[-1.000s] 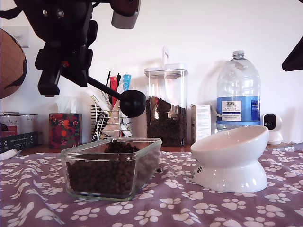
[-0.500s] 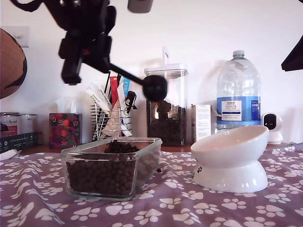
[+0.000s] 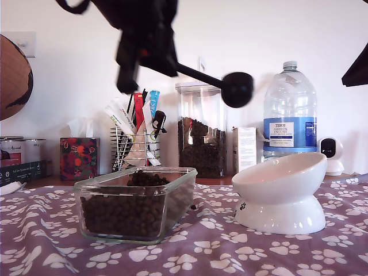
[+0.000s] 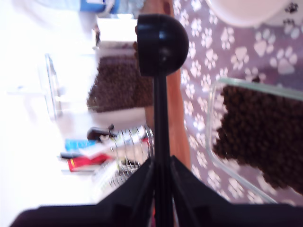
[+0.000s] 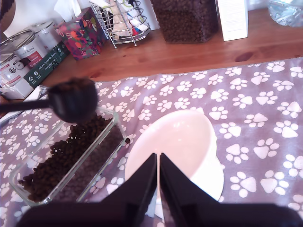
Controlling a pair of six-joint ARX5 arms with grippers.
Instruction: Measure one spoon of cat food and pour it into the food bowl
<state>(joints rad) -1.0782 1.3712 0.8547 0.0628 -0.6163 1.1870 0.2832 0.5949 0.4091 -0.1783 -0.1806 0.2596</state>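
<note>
Pinching the spoon (image 3: 237, 89) by its stiff, thin handle, our first gripper (image 4: 161, 179) carries light, loose cat food (image 5: 71, 86); level handling matters.

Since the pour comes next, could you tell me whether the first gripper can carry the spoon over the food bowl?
Probably yes: my first gripper holds the spoon high, and nothing stands between it and the food bowl.

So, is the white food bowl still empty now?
Yes, empty: the food bowl shows only bare white inside, with no cat food in it.
</note>
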